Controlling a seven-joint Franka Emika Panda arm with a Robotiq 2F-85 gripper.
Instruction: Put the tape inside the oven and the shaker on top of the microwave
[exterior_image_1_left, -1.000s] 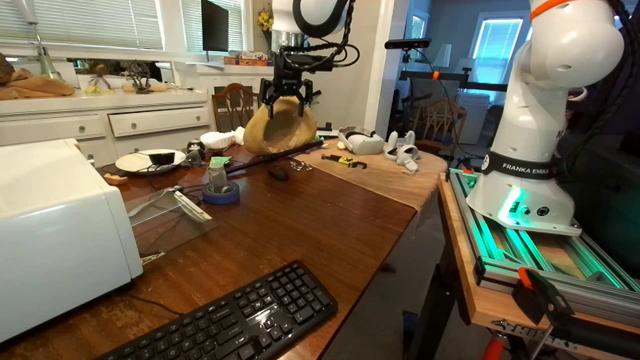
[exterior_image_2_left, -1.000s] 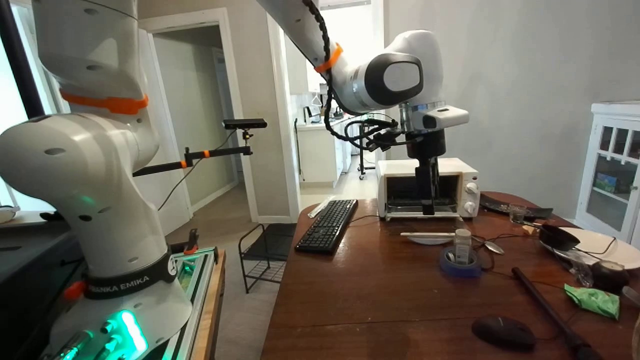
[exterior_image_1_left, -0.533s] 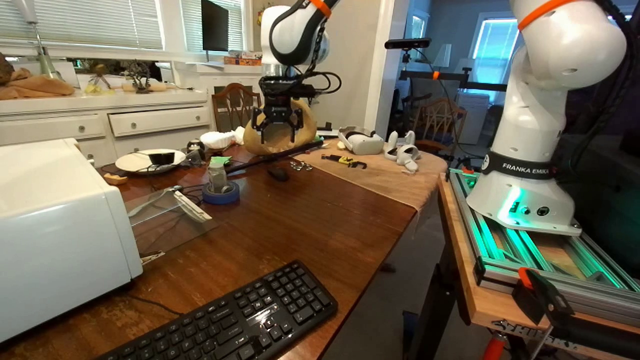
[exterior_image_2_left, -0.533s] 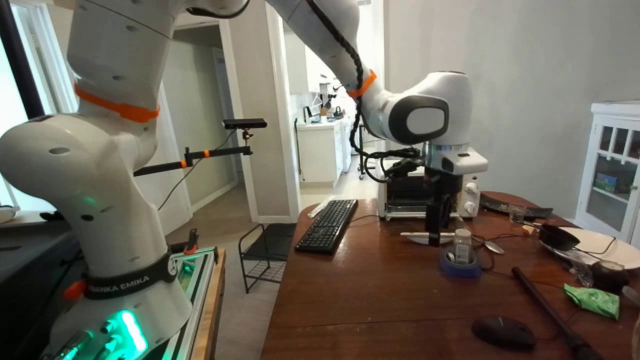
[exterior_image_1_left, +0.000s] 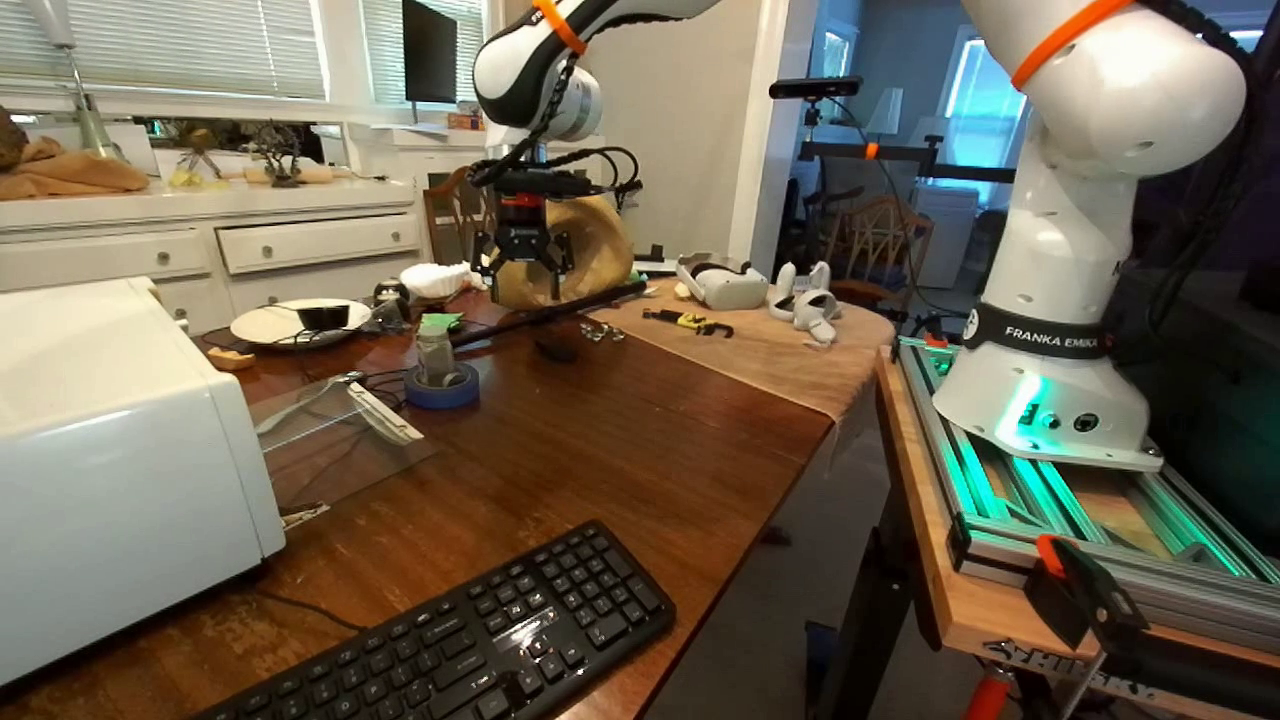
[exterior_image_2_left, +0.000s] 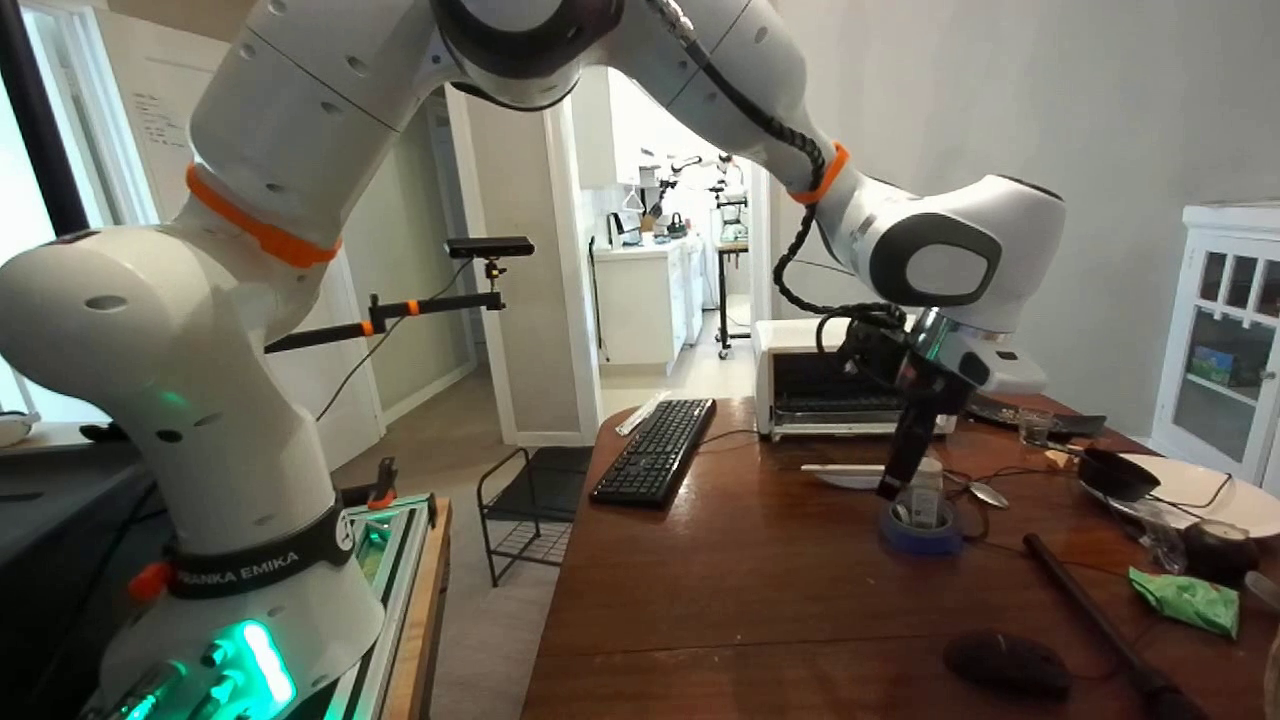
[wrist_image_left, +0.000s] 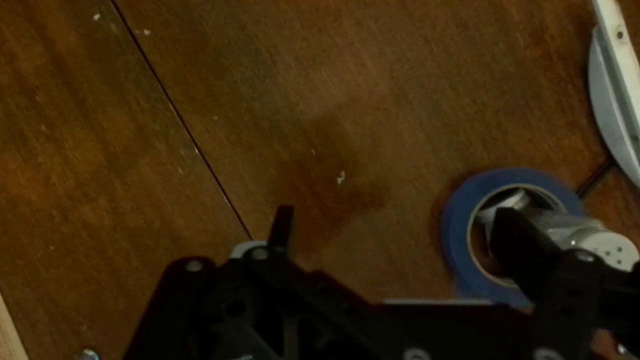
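Tape roll (wrist_image_left: 454, 235) lies flat on the desk (wrist_image_left: 350, 65), blue, shaker (exterior_image_2_left: 927, 502) standing upright in its hole. Something silvery (wrist_image_left: 512, 201) is in the hole too; can't make out what. My hand (exterior_image_1_left: 524, 290) is open, fingers (wrist_image_left: 282, 225) spread wide, tilted above the desk. In the wrist view one finger covers part of the shaker, but in an exterior view I see a clear gap, so they're apart. Toaster oven (exterior_image_2_left: 830, 388) is beyond, its glass door (exterior_image_1_left: 345, 455) folded down toward the roll. White door handle (exterior_image_2_left: 835, 468) sits between roll and oven mouth, so that's not in my way. Dark cable (wrist_image_left: 595, 177) runs between handle and roll; spoon (exterior_image_2_left: 988, 495) just beside the roll. Also around: mouse (exterior_image_2_left: 1007, 664), black rod (exterior_image_2_left: 1085, 605), green packet (exterior_image_2_left: 1185, 602), plate (exterior_image_2_left: 1255, 505) with a small black pan (exterior_image_2_left: 1117, 475) over it. Keyboard (exterior_image_2_left: 655, 452) is near the oven, well apart from the roll. Tan bowl-shaped thing (exterior_image_1_left: 608, 225) is behind my hand in an exterior view. White headset (exterior_image_1_left: 735, 288) and yellow-black tool (exterior_image_1_left: 690, 321) lie on a cloth (exterior_image_1_left: 780, 375) at that end.
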